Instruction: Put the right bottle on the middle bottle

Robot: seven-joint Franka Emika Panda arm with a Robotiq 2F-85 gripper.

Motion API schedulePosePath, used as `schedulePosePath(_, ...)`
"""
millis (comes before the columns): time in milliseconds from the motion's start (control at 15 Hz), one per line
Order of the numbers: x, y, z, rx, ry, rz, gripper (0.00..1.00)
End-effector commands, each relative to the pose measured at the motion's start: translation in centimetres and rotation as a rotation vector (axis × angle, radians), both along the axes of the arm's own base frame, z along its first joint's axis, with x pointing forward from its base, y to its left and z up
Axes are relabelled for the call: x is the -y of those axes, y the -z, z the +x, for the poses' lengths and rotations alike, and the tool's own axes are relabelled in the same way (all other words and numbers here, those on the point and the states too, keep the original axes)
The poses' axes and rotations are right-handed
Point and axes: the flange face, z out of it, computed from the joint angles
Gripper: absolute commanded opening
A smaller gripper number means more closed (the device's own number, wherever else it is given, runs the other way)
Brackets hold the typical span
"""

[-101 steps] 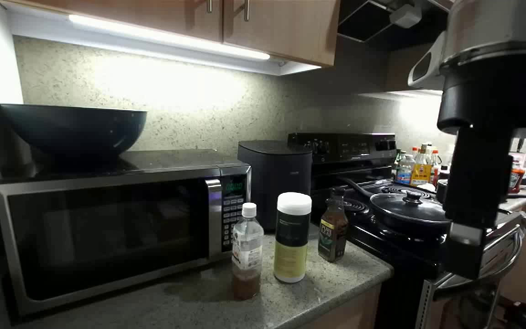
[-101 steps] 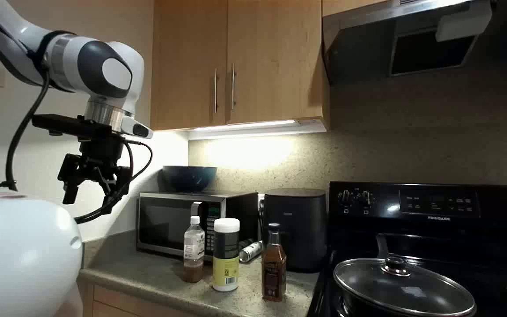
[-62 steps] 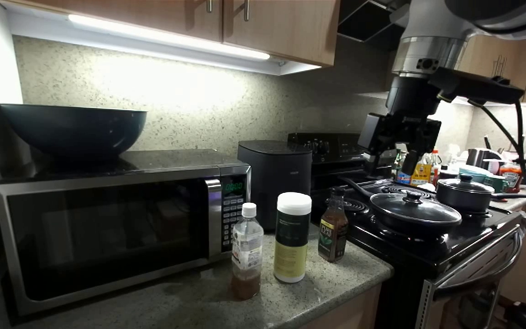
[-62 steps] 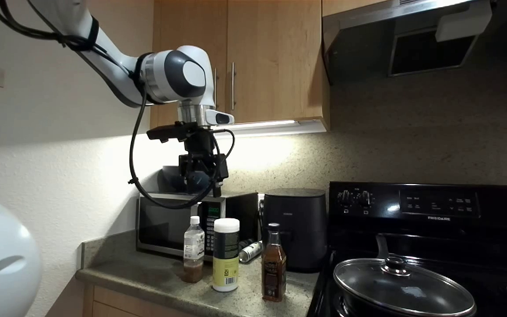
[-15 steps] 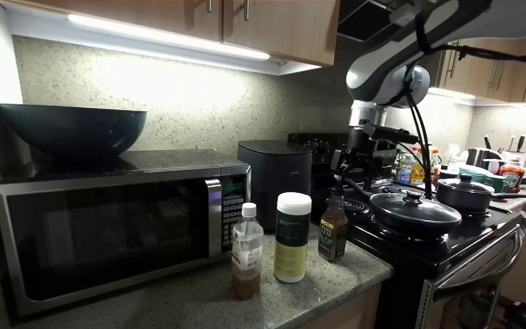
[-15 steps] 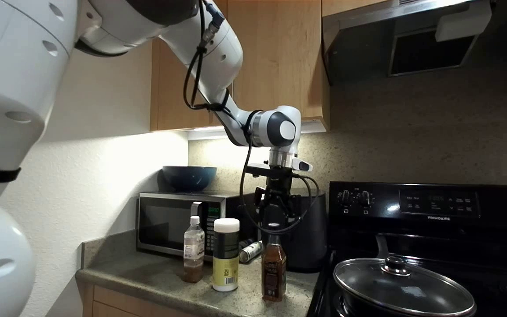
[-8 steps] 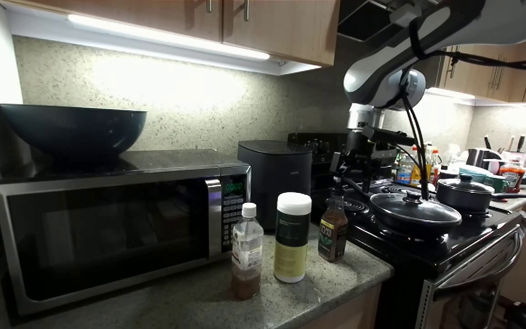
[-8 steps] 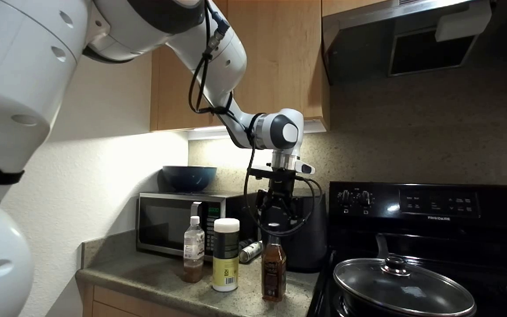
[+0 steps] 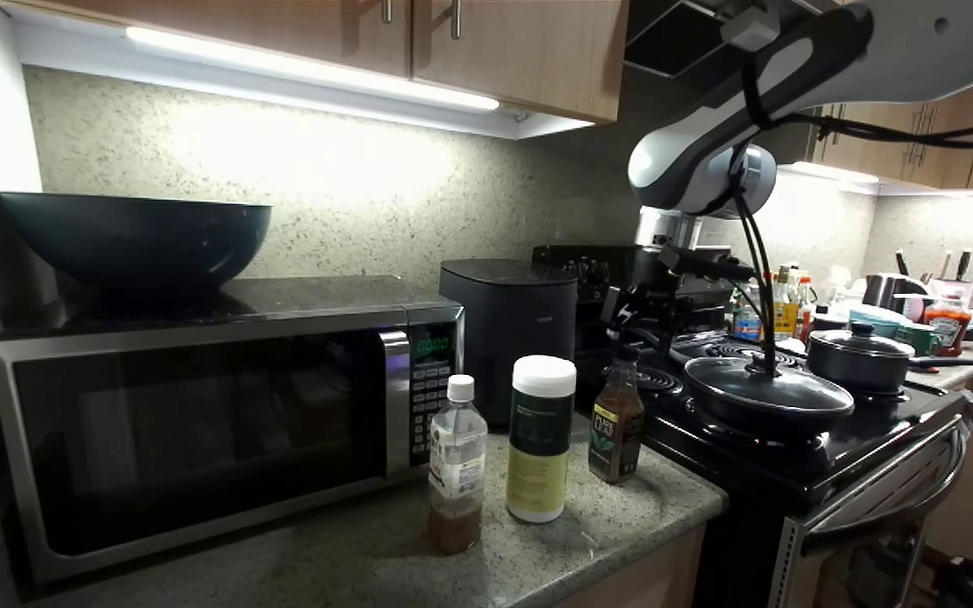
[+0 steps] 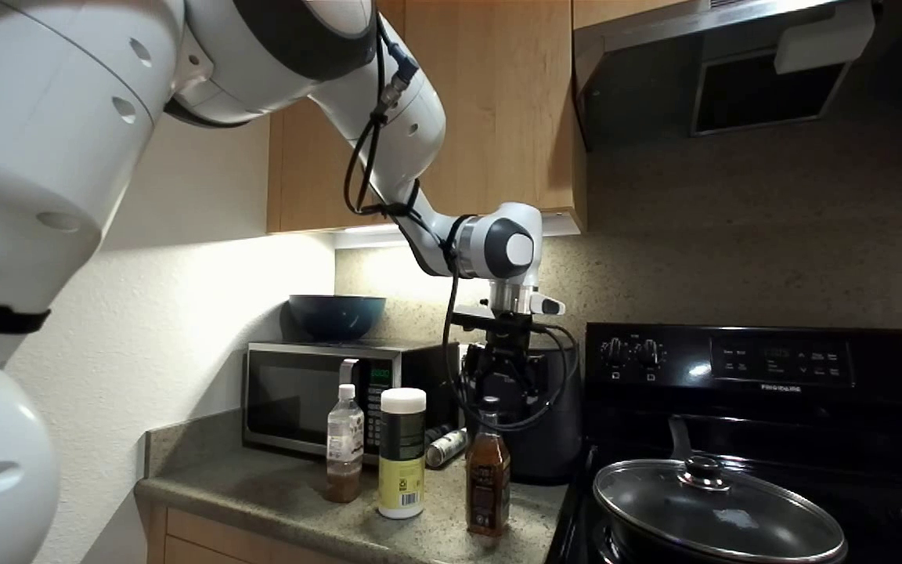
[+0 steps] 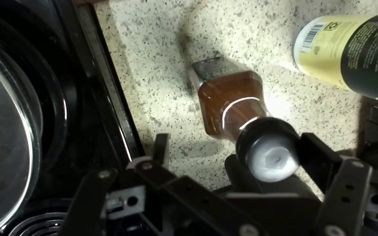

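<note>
Gripper [image 11: 236, 146] has just come lower and across; in both exterior views it now sits over the Pure Leaf bottle [image 9: 617, 431], fingertips roughly at cap height. Bottle is on the tabletop [image 9: 360, 557], right of the white-lidded canister [image 9: 540, 447], apart from it. Canister hasn't moved. Bottle may have been nudged slightly: in an exterior view its cap shows a little off from half a second ago. Standing, possibly leaning a touch; hard to be sure.

Meaning for task: reach looks nearly done, grasp not made, stacking not begun.

Gripper state: fingers [image 11: 318, 154] spread wide, nothing grasped. In the wrist view the black cap [image 11: 271, 154] lies between them but off-centre, right up by the finger on that view's right; the other finger is well clear. Touching or just beside on the near one: can't tell.

Likely next: centre on the cap, maybe go lower for the neck, then close. Closing from this offset would probably shove the bottle sideways before it grips. Clear white-capped bottle [image 9: 458, 473] is on the canister's other side, so it shouldn't interfere.
</note>
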Motion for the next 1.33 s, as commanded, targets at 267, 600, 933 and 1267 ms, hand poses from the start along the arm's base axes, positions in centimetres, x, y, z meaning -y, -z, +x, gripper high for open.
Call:
schedulePosePath(267, -1.0, 0.6, 0.6, -0.017, -0.020, -0.017, 1.00)
schedulePosePath(600, -3.1, 0.2, -0.1, -0.040, 0.085, -0.105, 1.00)
schedulePosePath(933, -4.6, 0.1, -0.5, -0.067, 0.135, -0.100, 1.00)
schedulePosePath(1267, -4.1, -0.1, -0.9, -0.088, 0.148, -0.074, 0.60)
